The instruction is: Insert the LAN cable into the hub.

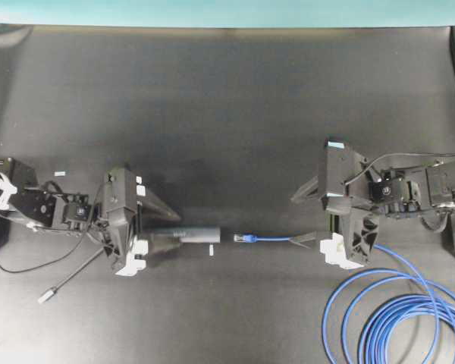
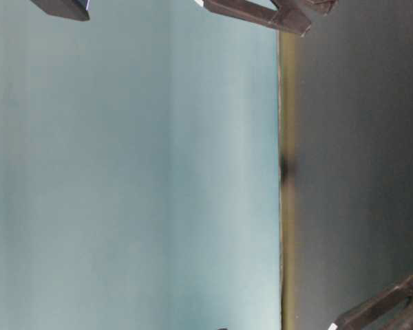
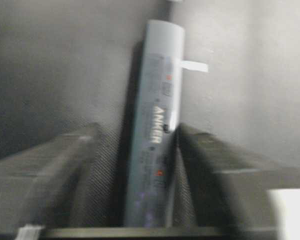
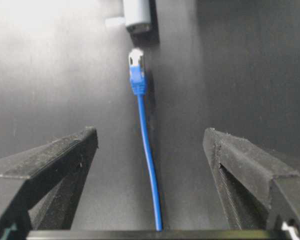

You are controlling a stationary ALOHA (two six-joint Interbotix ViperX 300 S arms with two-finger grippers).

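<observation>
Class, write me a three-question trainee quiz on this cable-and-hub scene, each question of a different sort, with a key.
1. True or false: the LAN cable plug is already seated in the hub.
2. Which hand straddles the hub? A) left hand B) right hand
3. Fill in: the cable's spare length lies in ____ at the overhead view's lower right.

Key: 1 false, a gap remains; 2 A; 3 loops.

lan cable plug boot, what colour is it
Bright blue, like the cable; the boot shows best in the right wrist view.
</observation>
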